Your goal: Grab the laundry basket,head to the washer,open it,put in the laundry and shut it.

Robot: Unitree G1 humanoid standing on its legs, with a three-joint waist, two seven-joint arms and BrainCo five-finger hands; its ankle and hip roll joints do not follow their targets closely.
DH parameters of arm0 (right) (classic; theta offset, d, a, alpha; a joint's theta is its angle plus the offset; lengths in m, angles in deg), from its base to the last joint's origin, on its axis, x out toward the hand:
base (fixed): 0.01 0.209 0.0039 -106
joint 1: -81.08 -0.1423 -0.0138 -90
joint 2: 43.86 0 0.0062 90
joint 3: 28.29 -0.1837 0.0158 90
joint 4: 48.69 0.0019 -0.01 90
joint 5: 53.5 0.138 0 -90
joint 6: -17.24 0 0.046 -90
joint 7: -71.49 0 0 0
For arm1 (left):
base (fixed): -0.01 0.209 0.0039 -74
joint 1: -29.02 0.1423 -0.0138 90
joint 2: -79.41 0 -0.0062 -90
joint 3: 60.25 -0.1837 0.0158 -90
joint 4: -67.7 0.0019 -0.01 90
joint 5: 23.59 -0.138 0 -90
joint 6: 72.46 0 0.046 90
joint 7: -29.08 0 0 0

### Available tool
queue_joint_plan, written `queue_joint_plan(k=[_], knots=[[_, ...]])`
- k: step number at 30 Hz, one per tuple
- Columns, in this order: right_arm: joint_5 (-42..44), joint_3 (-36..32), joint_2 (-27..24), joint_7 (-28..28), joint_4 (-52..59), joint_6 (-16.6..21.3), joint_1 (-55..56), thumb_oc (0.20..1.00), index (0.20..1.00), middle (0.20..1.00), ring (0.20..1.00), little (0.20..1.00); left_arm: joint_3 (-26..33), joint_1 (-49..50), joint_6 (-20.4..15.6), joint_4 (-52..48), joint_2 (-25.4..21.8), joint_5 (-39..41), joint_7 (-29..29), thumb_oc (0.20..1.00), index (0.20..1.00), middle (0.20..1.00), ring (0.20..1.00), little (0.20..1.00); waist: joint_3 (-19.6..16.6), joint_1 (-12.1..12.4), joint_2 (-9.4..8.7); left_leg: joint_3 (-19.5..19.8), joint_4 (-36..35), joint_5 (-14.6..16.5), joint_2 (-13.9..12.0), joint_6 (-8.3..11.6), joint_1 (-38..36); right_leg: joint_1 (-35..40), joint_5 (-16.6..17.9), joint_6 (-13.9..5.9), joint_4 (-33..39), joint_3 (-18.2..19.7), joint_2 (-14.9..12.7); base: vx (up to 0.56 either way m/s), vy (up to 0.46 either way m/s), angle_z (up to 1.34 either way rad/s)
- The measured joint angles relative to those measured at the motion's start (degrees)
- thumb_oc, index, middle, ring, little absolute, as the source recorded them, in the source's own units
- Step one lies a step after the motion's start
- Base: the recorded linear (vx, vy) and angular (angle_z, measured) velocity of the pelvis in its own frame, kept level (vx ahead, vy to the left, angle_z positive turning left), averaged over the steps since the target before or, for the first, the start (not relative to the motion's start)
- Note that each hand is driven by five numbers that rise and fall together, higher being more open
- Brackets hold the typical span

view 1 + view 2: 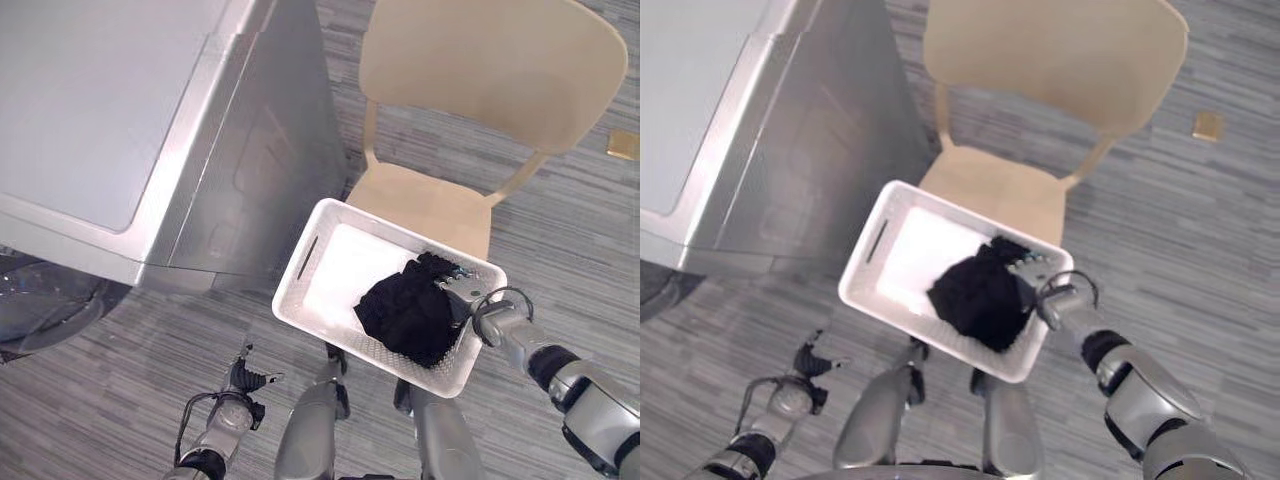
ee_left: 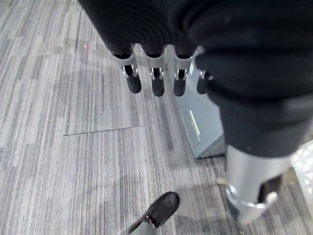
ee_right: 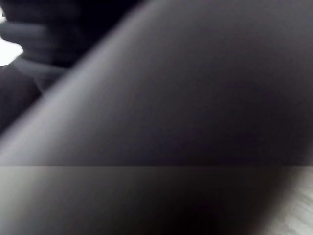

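Reaching into the laundry basket [image 1: 330, 262] beside the washer [image 1: 150, 130], my right hand [image 1: 462, 296] sits at the black laundry [image 1: 405, 310]; I cannot tell its fingers' state. My left hand [image 2: 156, 81] hangs slack and empty (basket likely kept near for loading).

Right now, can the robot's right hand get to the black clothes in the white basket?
Probably yes. The right hand is already down at the basket's far right corner, right against the black clothes, and nothing lies between them. Whether its fingers are open or have hold of the cloth, I can't tell.
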State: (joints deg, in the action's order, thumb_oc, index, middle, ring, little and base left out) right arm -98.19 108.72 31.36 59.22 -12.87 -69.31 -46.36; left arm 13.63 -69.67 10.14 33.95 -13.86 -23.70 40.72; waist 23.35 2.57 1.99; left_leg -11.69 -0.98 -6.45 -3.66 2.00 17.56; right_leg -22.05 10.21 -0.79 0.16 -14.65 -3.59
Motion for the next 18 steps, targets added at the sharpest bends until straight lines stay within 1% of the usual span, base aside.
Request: queue_joint_plan(k=[1,2,3,5,7,9,11,12,14,16,17,18], knots=[[0.25,0.11,-0.11,0.03,-1.0,0.03,-1.14,1.0,1.0,1.0,1.0,1.0,0.01,-0.2,-0.3,-0.2,-0.12,0.04,0.11,1.0,1.0,1.0,1.0,1.0,-0.01,0.26,-0.01,0.0,0.0,-0.06,-0.04,0.07,0.44,-0.46,0.0,-0.01,-0.03,-0.08,-0.01,-0.03,0.004,0.06],[0.3,0.21,-0.43,0.15,-0.89,0.08,-2.08,0.671,0.671,0.671,0.671,0.671,0.0,-0.45,-0.45,-0.21,-0.27,0.04,0.23,1.0,1.0,1.0,1.0,1.0,-0.03,0.22,-0.1,-0.02,-0.01,-0.11,-0.03,0.13,0.9,-0.92,0.01,-0.01,-0.06,-0.08,-0.02,-0.03,0.004,0.01],[1.69,0.1,-1.27,0.3,-0.83,0.53,-3.31,0.2,0.2,0.2,0.2,0.2,0.07,-0.74,-0.51,-0.28,-0.46,0.15,0.62,1.0,1.0,1.0,1.0,1.0,0.0,0.22,-0.14,0.0,-0.03,-0.18,0.0,0.07,1.65,-1.67,0.01,-0.02,-0.1,-0.13,-0.1,0.0,0.0,0.0],[4.69,-0.17,-2.47,0.27,-0.45,0.67,-4.47,0.2,0.2,0.2,0.2,0.2,0.11,-0.74,-0.95,-1.16,-0.76,1.72,1.31,1.0,1.0,1.0,1.0,1.0,0.0,0.29,-0.13,-0.04,-0.13,-0.1,0.1,-0.04,2.7,-2.71,-0.17,0.23,-0.05,-0.18,-0.22,0.0,0.0,0.0],[7.7,-2.05,-3.18,0.09,-0.14,0.72,-5.64,0.2,0.2,0.2,0.2,0.2,0.24,-0.73,-0.99,-2.3,-1.22,3.02,1.58,1.0,1.0,1.0,1.0,1.0,0.03,0.46,-0.09,-0.04,-0.12,-0.12,0.16,-0.01,3.85,-3.88,-0.15,0.2,-0.11,-0.42,-0.41,0.0,0.013,0.03],[13.84,-7.49,-4.93,-1.63,-0.36,0.48,-9.41,0.2,0.2,0.2,0.2,0.2,0.53,-0.78,-1.53,-5.78,-1.62,4.67,1.88,1.0,1.0,1.0,1.0,1.0,1.35,0.98,1.05,0.04,-0.33,-0.11,0.41,0.0,5.45,-5.35,-0.12,0.16,-0.07,-0.53,-0.62,0.0,0.019,0.13],[16.96,-9.99,-5.52,-3.32,-0.94,-0.75,-12.38,0.2,0.2,0.2,0.2,0.2,0.68,-0.9,-2.02,-7.19,-1.57,6.43,1.97,1.0,1.0,1.0,1.0,1.0,2.37,1.39,1.83,-0.03,-1.22,-0.21,0.61,0.15,5.79,-6.07,-0.09,0.12,-0.08,-0.54,-0.73,0.03,0.015,0.09],[20.84,-11.46,-6.89,-3.99,-1.27,-1.79,-15.57,0.2,0.2,0.2,0.2,0.2,1.01,-0.9,-2.12,-8.46,-1.51,6.89,2.02,1.0,1.0,1.0,1.0,1.0,3.29,2.03,2.74,0.05,-2.06,-0.28,0.78,0.26,6.21,-6.76,0.06,-0.09,-0.04,-0.55,-0.79,0.04,0.017,0.08],[22.97,-11.41,-7.99,-3.96,-1.12,-1.0,-15.22,0.2,0.2,0.2,0.2,0.2,1.4,-0.85,-2.03,-8.03,-1.49,8.21,2.03,1.0,1.0,1.0,1.0,1.0,3.47,2.1,2.77,0.14,-2.2,-0.3,0.71,0.28,5.97,-6.45,0.14,-0.2,0.06,-0.61,-0.68,0.04,0.017,0.07],[25.25,-11.48,-7.92,-4.04,-1.05,-1.22,-14.65,0.2,0.2,0.2,0.2,0.2,1.3,-0.85,-2.08,-8.17,-1.34,8.84,2.03,1.0,1.0,1.0,1.0,1.0,3.5,2.2,2.82,0.12,-2.2,-0.38,0.67,0.33,5.38,-5.97,0.19,-0.25,0.01,-0.59,-0.66,0.05,0.018,0.0],[27.53,-11.73,-7.9,-4.03,1.66,-2.12,-13.42,0.2,0.2,0.2,0.2,0.2,1.42,-0.82,-2.07,-8.45,-1.12,8.85,2.02,1.0,1.0,1.0,1.0,1.0,3.51,2.08,2.84,0.16,-2.3,-0.37,0.69,0.32,4.66,-5.29,0.19,-0.25,0.02,-0.54,-0.63,0.04,0.014,-0.04],[27.91,-12.27,-7.97,-4.17,4.23,-2.9,-12.4,0.2,0.2,0.2,0.2,0.2,1.4,-0.82,-2.06,-8.46,-0.96,8.85,2.01,1.0,1.0,1.0,1.0,1.0,3.53,1.96,2.84,0.16,-2.6,-0.39,0.72,0.29,4.06,-4.76,0.19,-0.25,0.07,-0.54,-0.61,0.04,0.024,-0.06]])
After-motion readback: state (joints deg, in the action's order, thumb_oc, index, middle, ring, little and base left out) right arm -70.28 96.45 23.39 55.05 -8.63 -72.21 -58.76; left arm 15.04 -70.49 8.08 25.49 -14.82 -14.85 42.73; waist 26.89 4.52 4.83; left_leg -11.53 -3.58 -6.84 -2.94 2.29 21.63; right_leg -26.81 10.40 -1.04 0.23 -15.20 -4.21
